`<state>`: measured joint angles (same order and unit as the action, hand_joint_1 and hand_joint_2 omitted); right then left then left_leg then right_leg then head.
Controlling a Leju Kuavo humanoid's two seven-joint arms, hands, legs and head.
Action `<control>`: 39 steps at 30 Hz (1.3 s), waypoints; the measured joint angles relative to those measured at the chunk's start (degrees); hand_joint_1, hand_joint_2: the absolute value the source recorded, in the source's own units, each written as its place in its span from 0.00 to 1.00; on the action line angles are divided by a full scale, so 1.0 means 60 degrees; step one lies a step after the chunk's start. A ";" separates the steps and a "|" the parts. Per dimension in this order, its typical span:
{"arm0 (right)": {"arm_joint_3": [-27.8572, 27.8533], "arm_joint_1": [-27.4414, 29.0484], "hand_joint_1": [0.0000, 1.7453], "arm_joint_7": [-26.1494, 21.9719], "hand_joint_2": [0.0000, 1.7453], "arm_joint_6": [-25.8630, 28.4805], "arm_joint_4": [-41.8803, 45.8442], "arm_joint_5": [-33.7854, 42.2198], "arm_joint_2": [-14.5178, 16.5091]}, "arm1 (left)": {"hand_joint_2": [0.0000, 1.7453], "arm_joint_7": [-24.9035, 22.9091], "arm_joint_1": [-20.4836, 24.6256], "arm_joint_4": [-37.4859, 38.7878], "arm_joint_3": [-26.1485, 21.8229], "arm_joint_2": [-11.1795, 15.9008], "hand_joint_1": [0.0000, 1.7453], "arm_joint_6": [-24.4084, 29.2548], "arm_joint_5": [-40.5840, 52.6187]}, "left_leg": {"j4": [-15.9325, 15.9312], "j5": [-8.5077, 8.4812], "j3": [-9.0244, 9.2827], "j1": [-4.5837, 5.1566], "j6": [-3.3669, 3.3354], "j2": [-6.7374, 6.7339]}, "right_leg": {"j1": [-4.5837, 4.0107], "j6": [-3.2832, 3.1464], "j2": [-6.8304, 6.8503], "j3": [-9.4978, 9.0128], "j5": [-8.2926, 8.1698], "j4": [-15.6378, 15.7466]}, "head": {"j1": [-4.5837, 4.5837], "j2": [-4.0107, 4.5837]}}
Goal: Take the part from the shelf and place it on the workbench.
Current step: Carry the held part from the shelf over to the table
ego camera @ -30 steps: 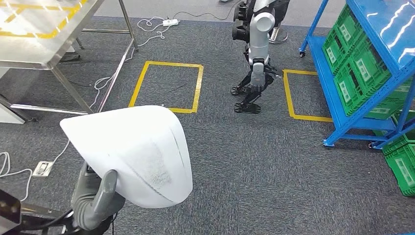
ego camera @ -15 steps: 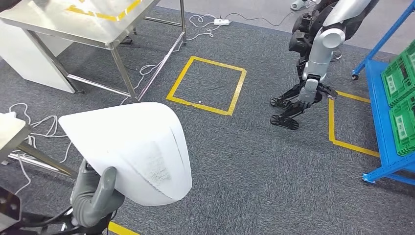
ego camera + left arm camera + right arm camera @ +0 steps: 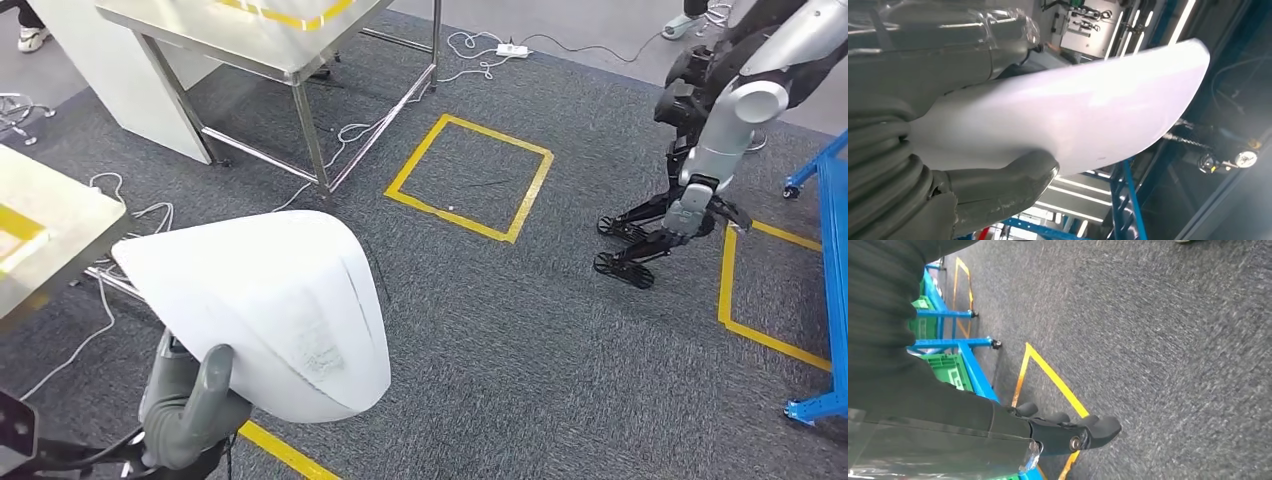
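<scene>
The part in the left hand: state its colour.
White, clearest in the head view: the part, held by the left hand.

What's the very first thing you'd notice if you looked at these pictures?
The big white part jumps out first: it is low in the head view, held up by the robot's left hand over the grey carpet. Next comes another silver robot, standing far off toward the right beside a yellow tape square on the floor. A shiny metal table stands at the far left.
</scene>
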<state>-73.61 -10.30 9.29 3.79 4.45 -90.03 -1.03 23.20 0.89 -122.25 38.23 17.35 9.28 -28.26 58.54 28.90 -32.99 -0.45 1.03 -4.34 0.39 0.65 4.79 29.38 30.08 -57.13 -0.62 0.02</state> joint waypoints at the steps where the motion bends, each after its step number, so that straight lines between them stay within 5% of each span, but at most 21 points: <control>1: 0.0000 -0.0002 0.00 0.0000 1.00 -0.0001 0.0000 0.0000 0.0003 | 1.00 0.0000 0.0000 -0.0005 0.0000 0.0005 1.00 0.0001 0.0000 | -0.0003 -0.0012 -0.0013 0.0011 -0.0083 0.0100 | 0.0019 0.0036 0.0060 -0.0021 0.0015 0.0007 | 0.0017 0.0000; 4: 0.0000 0.0004 0.00 0.0000 1.00 -0.0011 -0.0003 0.0000 0.0029 | 1.00 -0.0009 0.0007 -0.0018 -0.0002 0.0015 1.00 0.0002 0.0000 | -0.0030 -0.0075 -0.0026 -0.0001 -0.0253 0.0416 | 0.0083 0.0164 -0.0337 0.0182 0.0507 -0.0586 | 0.0059 0.0000; 6: 0.0000 0.0036 0.00 0.0001 1.00 -0.0015 -0.0003 0.0001 0.0032 | 1.00 -0.0016 0.0010 -0.0017 -0.0002 0.0015 1.00 0.0002 0.0000 | -0.0028 -0.0096 -0.0037 0.0028 -0.0317 0.0632 | 0.0079 0.0175 -0.0668 0.0731 0.1164 -0.1849 | 0.0090 0.0000; 8: 0.0000 0.0066 0.00 0.0003 1.00 -0.0017 -0.0003 0.0001 0.0028 | 1.00 -0.0032 0.0006 -0.0012 0.0000 0.0015 1.00 0.0003 0.0000 | -0.0025 -0.0111 -0.0040 0.0082 -0.0352 0.0885 | 0.0046 0.0106 -0.0739 0.1197 0.1409 -0.2789 | 0.0104 0.0000; 10: 0.0000 0.0059 0.00 0.0003 1.00 -0.0023 -0.0003 0.0000 0.0035 | 1.00 -0.0045 0.0005 -0.0011 0.0000 0.0015 1.00 0.0003 0.0000 | -0.0025 -0.0124 -0.0023 0.0142 -0.0372 0.1152 | -0.0013 -0.0047 -0.0809 0.1066 0.0884 -0.2325 | 0.0109 0.0000; 12: 0.0000 0.0038 0.00 0.0001 1.00 -0.0026 -0.0001 0.0000 0.0021 | 1.00 -0.0048 0.0008 -0.0013 0.0000 0.0015 1.00 0.0003 0.0000 | -0.0025 -0.0136 -0.0006 0.0183 -0.0378 0.1394 | -0.0090 -0.0265 -0.1110 0.0525 0.0164 -0.0981 | 0.0102 0.0000; 14: 0.0002 0.0029 0.00 -0.0010 1.00 -0.0026 0.0003 0.0000 -0.0009 | 1.00 -0.0052 0.0011 -0.0014 0.0000 0.0015 1.00 0.0004 0.0000 | -0.0021 -0.0169 -0.0045 0.0161 -0.0338 0.1612 | -0.0145 -0.0401 -0.1376 0.0194 -0.0094 -0.0182 | 0.0102 0.0000; 16: 0.0002 0.0012 0.00 -0.0023 1.00 -0.0025 0.0006 0.0000 -0.0027 | 1.00 -0.0055 0.0010 -0.0019 -0.0002 0.0017 1.00 0.0003 0.0000 | -0.0047 -0.0232 -0.0107 0.0119 -0.0239 0.1813 | -0.0161 -0.0431 -0.1306 0.0132 -0.0119 -0.0031 | 0.0127 0.0000; 18: 0.0000 -0.0035 0.00 -0.0030 1.00 -0.0025 0.0008 0.0001 -0.0019 | 1.00 -0.0055 0.0004 -0.0036 -0.0007 0.0021 1.00 0.0002 0.0000 | 0.0059 -0.0123 -0.0197 0.0145 -0.0161 0.1485 | -0.0122 -0.0432 -0.1103 0.0068 -0.0233 0.0161 | 0.0141 0.0000; 21: 0.0000 -0.0033 0.00 -0.0041 1.00 -0.0021 0.0004 0.0001 -0.0005 | 1.00 -0.0055 0.0037 -0.0050 -0.0014 0.0021 1.00 0.0002 0.0000 | 0.1350 0.0703 -0.0826 0.0088 -0.0001 0.0711 | -0.0070 -0.0456 -0.0793 0.0032 -0.0338 0.0342 | 0.0057 0.0000; 23: 0.0000 0.0012 0.00 -0.0044 1.00 -0.0022 -0.0003 0.0000 0.0004 | 1.00 -0.0056 0.0034 -0.0042 -0.0015 0.0021 1.00 0.0002 0.0000 | 0.2308 0.1032 -0.1283 -0.0038 0.0151 0.0693 | -0.0052 -0.0437 -0.0549 0.0043 -0.0327 0.0334 | 0.0031 0.0000; 24: 0.0000 0.0021 0.00 -0.0044 1.00 -0.0024 -0.0005 0.0001 0.0009 | 1.00 -0.0056 0.0033 -0.0039 -0.0015 0.0022 1.00 0.0002 0.0000 | 0.2341 0.0929 -0.1291 -0.0090 0.0222 0.0684 | -0.0033 -0.0409 -0.0436 0.0044 -0.0309 0.0317 | 0.0028 0.0000; 27: 0.0000 0.0003 0.00 -0.0044 1.00 -0.0030 -0.0002 0.0001 0.0014 | 1.00 -0.0061 0.0035 -0.0035 -0.0016 0.0024 1.00 0.0002 0.0000 | 0.0818 0.0115 -0.0421 -0.0168 0.0383 0.0224 | 0.0029 -0.0221 -0.0185 0.0050 -0.0174 0.0138 | 0.0009 0.0000; 29: 0.0000 -0.0024 0.00 -0.0044 1.00 -0.0039 0.0004 0.0000 0.0007 | 1.00 -0.0065 0.0034 -0.0041 -0.0019 0.0023 1.00 0.0002 0.0000 | 0.0130 -0.0045 -0.0039 -0.0140 0.0263 -0.0117 | 0.0020 -0.0071 -0.0079 0.0048 -0.0057 -0.0015 | 0.0006 0.0000; 32: 0.0000 -0.0056 0.00 -0.0044 1.00 -0.0045 0.0006 0.0000 0.0010 | 1.00 -0.0069 0.0028 -0.0051 -0.0038 0.0032 1.00 0.0002 0.0000 | 0.0084 -0.0017 -0.0059 -0.0100 -0.0030 0.0057 | 0.0052 0.0064 0.0018 0.0000 0.0013 -0.0054 | 0.0048 0.0000; 34: 0.0000 -0.0046 0.00 -0.0044 1.00 -0.0050 0.0005 0.0000 0.0018 | 1.00 -0.0070 0.0043 -0.0059 -0.0051 0.0031 1.00 0.0001 0.0000 | 0.0070 -0.0065 -0.0082 -0.0110 -0.0140 0.0269 | 0.0096 0.0155 -0.0253 0.0126 0.0329 -0.0395 | 0.0070 0.0000; 37: 0.0000 0.0033 0.00 -0.0044 1.00 -0.0056 0.0004 0.0000 0.0017 | 1.00 -0.0072 0.0062 -0.0064 -0.0057 0.0020 1.00 -0.0002 0.0000 | 0.0069 -0.0123 -0.0144 -0.0077 -0.0238 0.0637 | 0.0099 0.0177 -0.0697 0.0915 0.1291 -0.2209 | 0.0106 0.0000; 39: 0.0000 0.0064 0.00 -0.0044 1.00 -0.0057 0.0003 0.0000 0.0021 | 1.00 -0.0075 0.0060 -0.0062 -0.0058 0.0019 1.00 -0.0002 0.0000 | 0.0072 -0.0143 -0.0159 -0.0037 -0.0270 0.0924 | 0.0083 0.0105 -0.0751 0.1241 0.1365 -0.2859 | 0.0117 0.0000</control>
<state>-73.61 -9.92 9.03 3.44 4.47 -90.03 -0.90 22.75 1.25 -122.62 37.88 17.46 9.27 -28.26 58.97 28.04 -33.94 -0.68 -0.59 1.20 0.89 1.28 0.29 36.82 38.27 -74.28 0.08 0.02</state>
